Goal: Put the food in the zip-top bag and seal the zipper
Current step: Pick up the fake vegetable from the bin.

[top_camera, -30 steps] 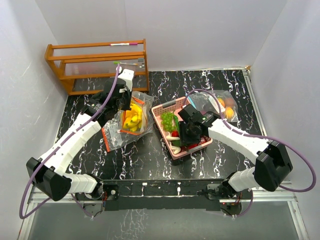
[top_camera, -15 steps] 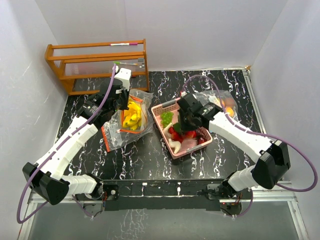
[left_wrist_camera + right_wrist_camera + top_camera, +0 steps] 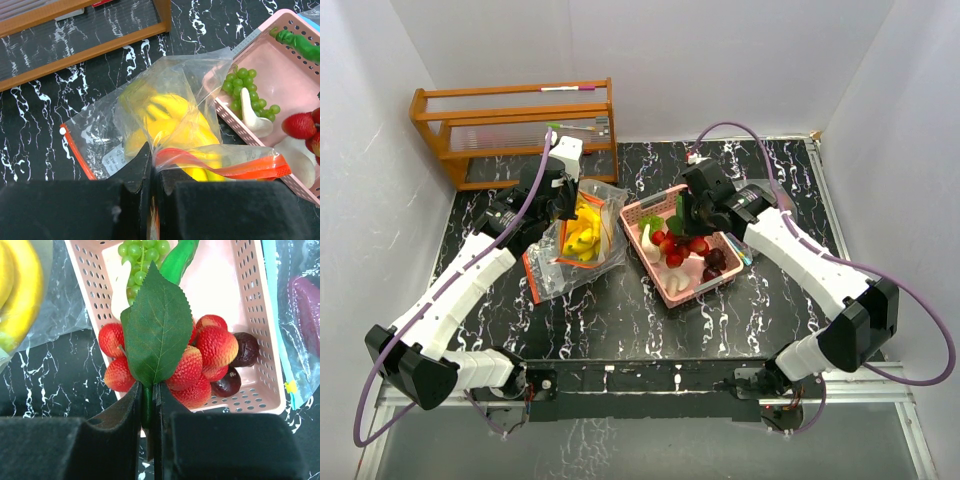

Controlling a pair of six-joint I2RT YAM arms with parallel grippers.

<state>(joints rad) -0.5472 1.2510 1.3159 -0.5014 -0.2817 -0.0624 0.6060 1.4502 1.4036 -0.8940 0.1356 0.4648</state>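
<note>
The zip-top bag [image 3: 582, 248] lies left of centre with a yellow banana bunch [image 3: 176, 122] inside. My left gripper [image 3: 563, 200] is shut on the bag's orange-zippered rim [image 3: 225, 165] and holds the mouth up; in its wrist view the gripper [image 3: 154, 167] pinches the plastic. My right gripper [image 3: 688, 212] is shut on the green stem of a red berry bunch [image 3: 210, 347] with a large leaf [image 3: 157, 327], held above the pink basket [image 3: 650, 208]. The wrist view shows that gripper [image 3: 148, 400] clamped on the stem.
The pink basket [image 3: 227, 285] holds green grapes [image 3: 142, 250], a white piece [image 3: 252, 112] and dark plums [image 3: 245, 347]. A second plastic bag [image 3: 302, 300] lies right of the basket. A wooden rack [image 3: 510, 125] stands at the back left.
My right gripper has risen out of the basket and moved toward the back with the berry bunch in it. The left gripper lifted the bag's rim slightly, then held still.
</note>
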